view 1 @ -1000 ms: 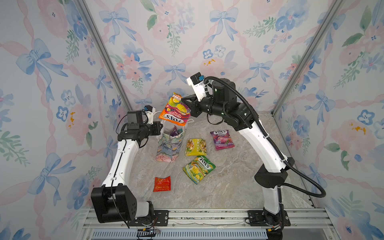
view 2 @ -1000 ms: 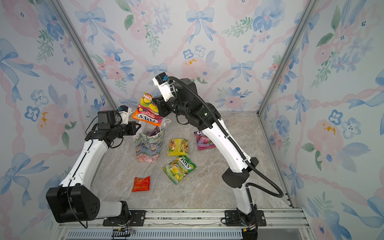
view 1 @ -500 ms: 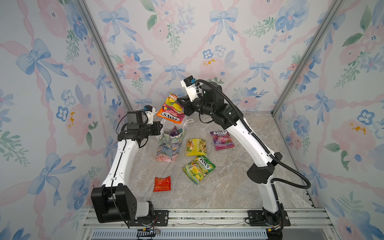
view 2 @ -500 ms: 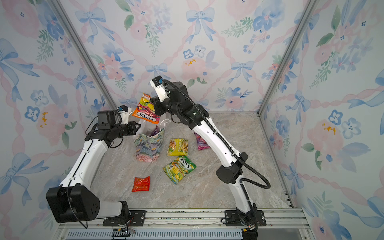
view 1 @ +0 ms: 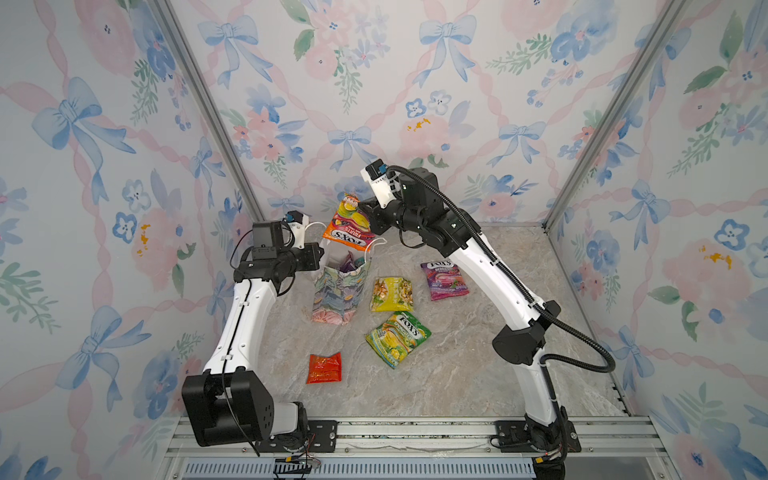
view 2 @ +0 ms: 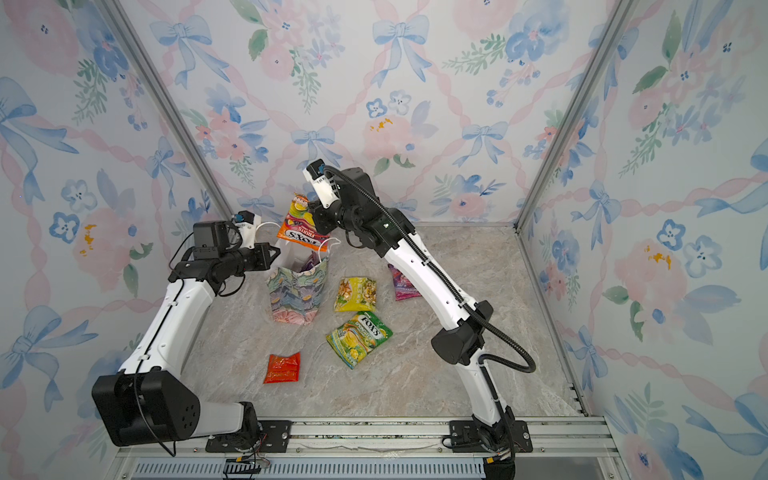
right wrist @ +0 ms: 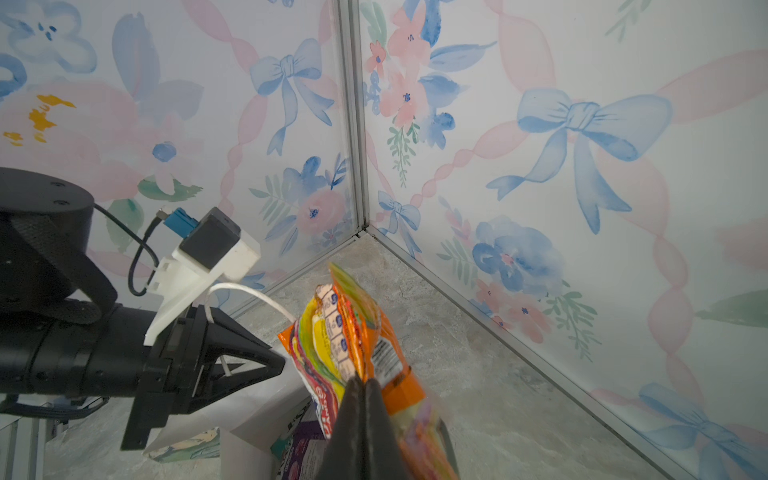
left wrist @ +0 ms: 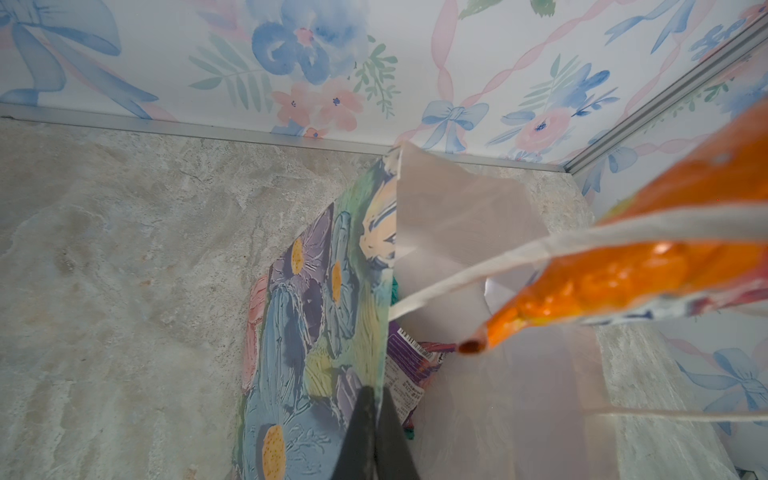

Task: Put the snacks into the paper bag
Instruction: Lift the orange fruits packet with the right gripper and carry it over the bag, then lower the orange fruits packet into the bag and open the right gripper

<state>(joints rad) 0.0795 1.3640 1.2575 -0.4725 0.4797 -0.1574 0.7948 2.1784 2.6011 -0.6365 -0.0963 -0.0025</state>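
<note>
- The right claw (right wrist: 365, 380) has its jaws pressed together on one edge of the orange packet (right wrist: 349, 332), which hangs from the grip tilted, with its "FOX'S" print upside down in both top views (view 1: 349, 228).
- That orange packet (view 2: 301, 228) is in the air directly above the open mouth of the paper bag (view 2: 297, 295); its lowest corner sits just over the white interior in the left wrist view (left wrist: 602, 282).
- The left claw (left wrist: 376, 399) is clamped on the bag's rim, one jaw outside on the flower print and one inside.
- A white cord handle (right wrist: 249, 291) loops up beside the left claw (view 1: 320, 253).
- The paper bag (view 1: 338, 291) stands upright on the table (view 1: 457, 374), with a purple wrapper (left wrist: 409, 365) already inside.
- On the table near the bag's right side lie a yellow packet (view 1: 392, 294), a purple packet (view 1: 443, 279) and a green packet (view 1: 398, 337); a small red-orange packet (view 1: 324, 368) lies nearer the front.
</note>
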